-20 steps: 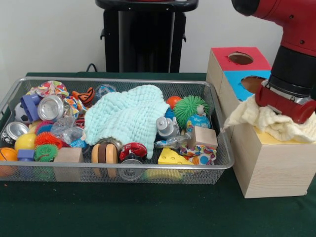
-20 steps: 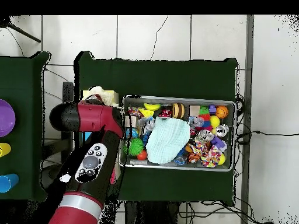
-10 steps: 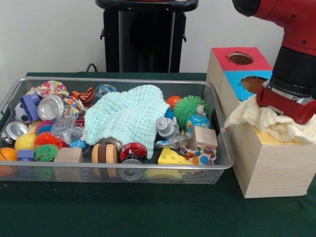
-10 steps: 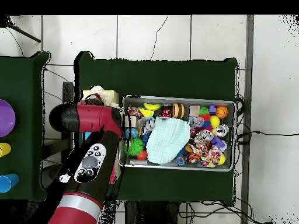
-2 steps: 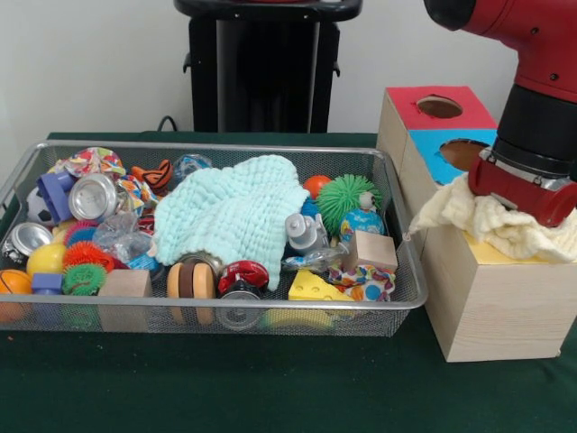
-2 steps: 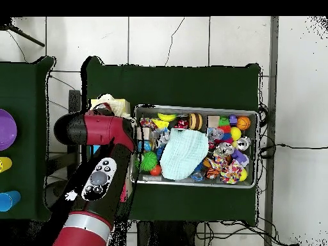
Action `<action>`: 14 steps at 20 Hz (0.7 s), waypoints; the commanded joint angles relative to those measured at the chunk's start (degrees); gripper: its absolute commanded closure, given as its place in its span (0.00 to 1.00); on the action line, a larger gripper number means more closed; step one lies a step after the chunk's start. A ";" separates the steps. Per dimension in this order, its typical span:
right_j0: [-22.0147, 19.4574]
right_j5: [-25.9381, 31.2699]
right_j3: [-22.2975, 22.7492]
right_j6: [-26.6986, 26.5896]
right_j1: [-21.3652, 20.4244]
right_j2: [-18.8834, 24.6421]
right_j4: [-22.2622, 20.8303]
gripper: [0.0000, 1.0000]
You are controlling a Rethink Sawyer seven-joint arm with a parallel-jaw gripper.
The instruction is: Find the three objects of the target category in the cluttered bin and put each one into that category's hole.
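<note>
Resting on one yellow-topped box, one cream cloth; three boxes

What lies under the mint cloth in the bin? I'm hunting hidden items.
A toy hamburger pokes out beneath the mint cloth's front edge in the bin. Anything deeper underneath is covered.

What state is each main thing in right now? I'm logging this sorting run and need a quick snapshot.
cream cloth: bunched on top of the yellow-topped box, under the arm's end.
yellow-topped box: hole hidden by the cloth.
blue-topped box: hole uncovered.
red-topped box: hole uncovered.
gripper: buried in the cloth.
mint cloth: spread over toys in the bin.
wire bin: crowded with toys.
</note>
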 commanded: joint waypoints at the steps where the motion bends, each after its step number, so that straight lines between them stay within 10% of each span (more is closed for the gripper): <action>1: -3.63 -4.43 4.74 8.42 8.86 2.58 -0.41 0.00; 14: -4.90 -4.24 5.50 6.82 7.92 4.48 -0.44 0.00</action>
